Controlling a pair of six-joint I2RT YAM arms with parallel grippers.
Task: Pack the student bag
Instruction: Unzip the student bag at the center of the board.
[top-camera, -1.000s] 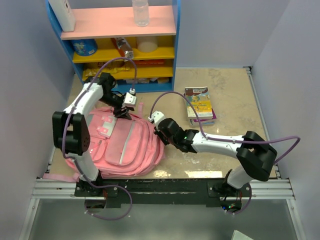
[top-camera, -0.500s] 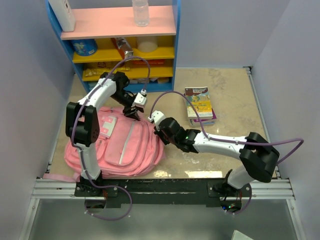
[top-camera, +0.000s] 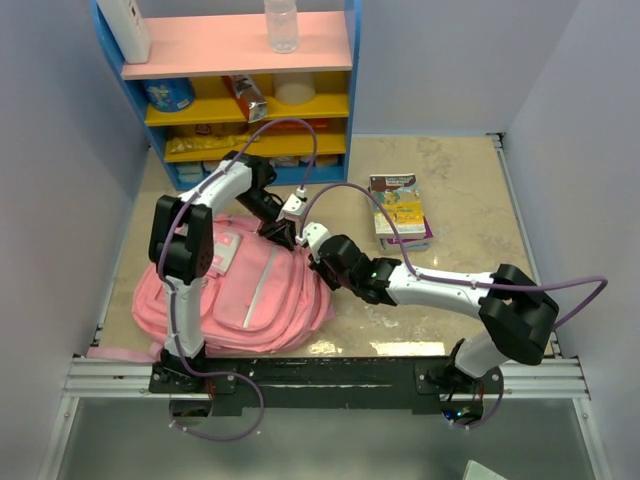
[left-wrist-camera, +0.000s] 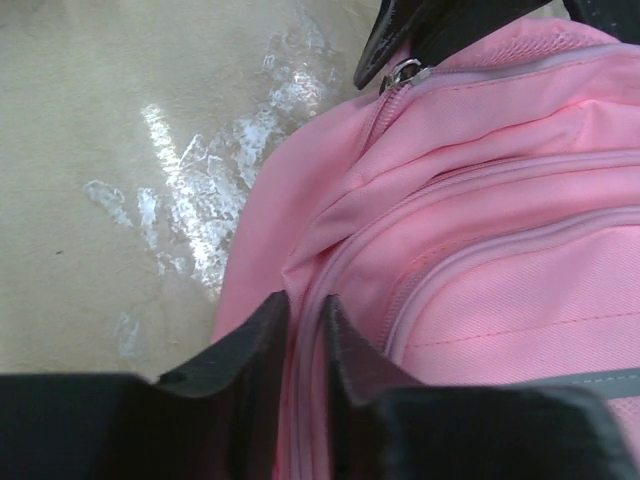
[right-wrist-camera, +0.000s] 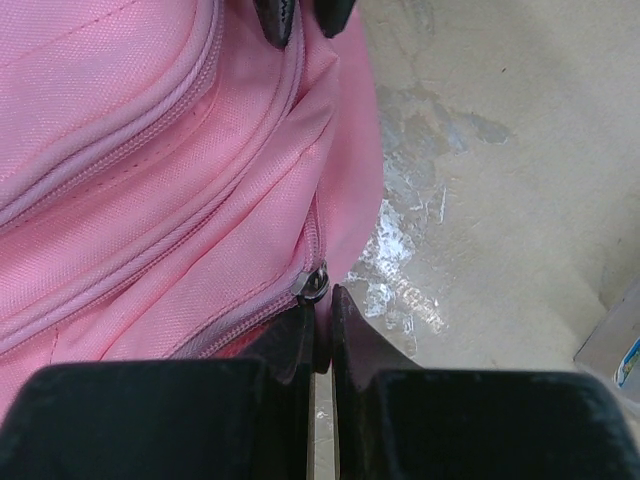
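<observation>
The student bag, a big pink backpack, lies flat on the left of the table. My left gripper sits at its upper right edge. In the left wrist view the left gripper is shut on a raised pink zip seam of the bag. My right gripper is just beside it at the bag's right edge. In the right wrist view the right gripper is shut on a metal zip pull at the end of a zip on the bag. The two grippers face each other, a short stretch of seam between them.
A blue shelf unit with a pink top board, a bottle and snack packs stands at the back. A stack of books lies on the beige table right of the grippers. Walls close in both sides.
My left arm has swung right along the bag's upper edge to meet the right gripper, and its jaws have closed onto the seam. The right arm has stayed put.
</observation>
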